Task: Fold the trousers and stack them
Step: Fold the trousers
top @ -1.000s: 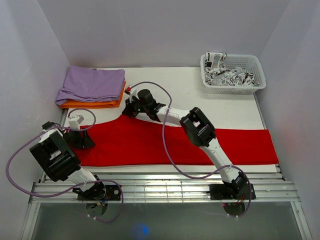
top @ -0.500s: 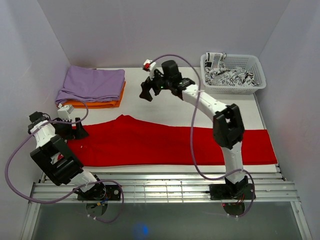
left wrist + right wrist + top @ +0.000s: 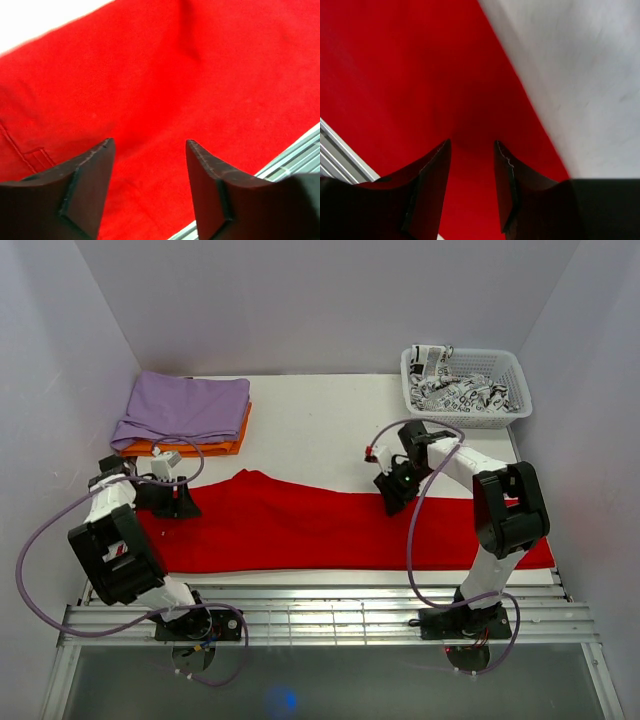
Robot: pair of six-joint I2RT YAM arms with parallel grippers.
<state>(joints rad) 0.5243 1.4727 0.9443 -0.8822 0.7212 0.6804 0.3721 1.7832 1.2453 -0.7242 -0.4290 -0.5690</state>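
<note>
On the white table (image 3: 330, 430) the trousers (image 3: 300, 530) are laid as one long band; crosswise folds and stacking are judged outstanding; left gripper (image 3: 148, 144) and right gripper (image 3: 471, 143) are held parted above them, empty.

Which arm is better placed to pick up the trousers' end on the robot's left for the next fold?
Left, probably. The left gripper hangs open over that end of the trousers; the right gripper is open over their far edge near the middle, well away from it.
</note>
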